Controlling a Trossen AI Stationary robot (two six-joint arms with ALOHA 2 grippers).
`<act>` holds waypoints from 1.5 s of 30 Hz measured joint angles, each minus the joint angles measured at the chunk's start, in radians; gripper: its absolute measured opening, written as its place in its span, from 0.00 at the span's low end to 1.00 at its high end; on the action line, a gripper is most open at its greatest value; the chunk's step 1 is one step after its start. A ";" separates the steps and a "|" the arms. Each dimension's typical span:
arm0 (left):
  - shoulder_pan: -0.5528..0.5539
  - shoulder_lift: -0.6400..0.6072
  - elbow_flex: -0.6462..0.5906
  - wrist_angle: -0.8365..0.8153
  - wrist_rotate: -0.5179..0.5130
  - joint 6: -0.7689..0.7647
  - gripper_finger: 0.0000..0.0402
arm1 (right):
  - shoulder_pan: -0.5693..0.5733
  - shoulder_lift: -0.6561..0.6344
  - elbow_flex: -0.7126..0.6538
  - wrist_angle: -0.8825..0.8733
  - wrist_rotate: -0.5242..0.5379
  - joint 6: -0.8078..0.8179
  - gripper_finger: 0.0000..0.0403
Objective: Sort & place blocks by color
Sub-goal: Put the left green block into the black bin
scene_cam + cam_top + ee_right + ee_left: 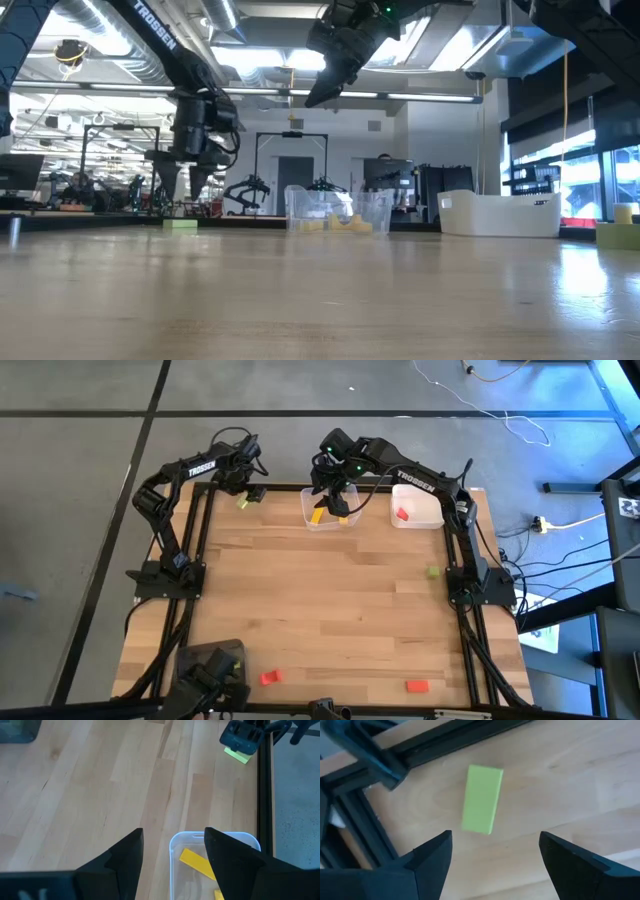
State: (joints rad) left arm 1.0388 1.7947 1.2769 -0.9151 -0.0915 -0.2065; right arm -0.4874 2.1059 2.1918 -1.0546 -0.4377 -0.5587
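Note:
My left gripper (492, 847) is open near the table's far left corner, hovering just above a light green block (481, 799) that lies flat on the wood (242, 503); in the low view the fingers (190, 180) end a little above it (180, 224). My right gripper (172, 840) is open and empty, raised over the clear bin (325, 518), which holds yellow-orange blocks (197, 862). A red block (402, 514) lies in the white bin (420, 518). On the table lie another green block (433, 571) and two red blocks (268, 677) (417, 685).
A black frame rail (420, 742) runs along the far and left edges, close to the left gripper. A dark grey container (215, 660) sits at the near left corner. The clear bin (330, 212) and white bin (500, 215) stand at the far edge.

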 joint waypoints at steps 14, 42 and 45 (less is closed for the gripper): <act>-0.169 -0.030 -0.003 -0.275 -0.056 -0.159 0.72 | 0.000 0.000 0.000 0.000 0.000 0.000 0.52; -0.176 -0.030 -0.256 0.160 -0.077 -0.314 0.72 | 0.000 0.000 0.000 0.004 0.000 0.000 0.52; -0.165 -0.030 -0.256 0.184 -0.125 -0.315 0.72 | 0.000 0.000 0.000 0.004 0.000 0.000 0.52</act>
State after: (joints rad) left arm 0.8739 1.7649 1.0210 -0.7309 -0.2169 -0.5213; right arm -0.4877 2.1059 2.1918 -1.0504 -0.4377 -0.5583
